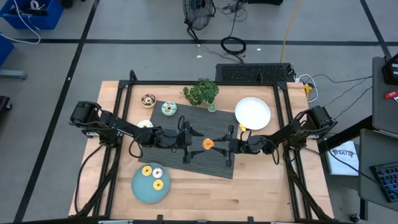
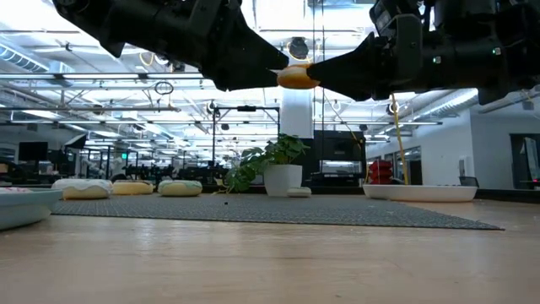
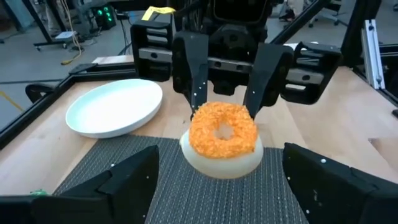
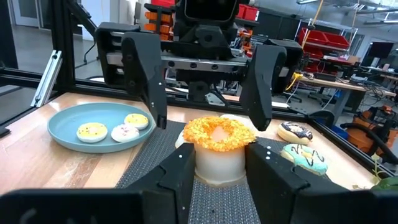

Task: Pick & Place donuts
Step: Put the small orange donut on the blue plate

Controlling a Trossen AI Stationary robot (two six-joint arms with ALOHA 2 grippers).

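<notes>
Right gripper (image 1: 225, 145) was closed on the orange donut (image 1: 208, 144), which was held up off the dark mat (image 1: 199, 163) at mid-table. Opposite it, the left gripper (image 1: 194, 141) was spread wide, its fingers (image 4: 147, 81) set either side of that donut without touching it. Three donuts (image 1: 152, 174) were seen on the teal plate (image 1: 140, 190) near the front edge. Beyond the mat, the white plate (image 1: 252, 113) was bare.
</notes>
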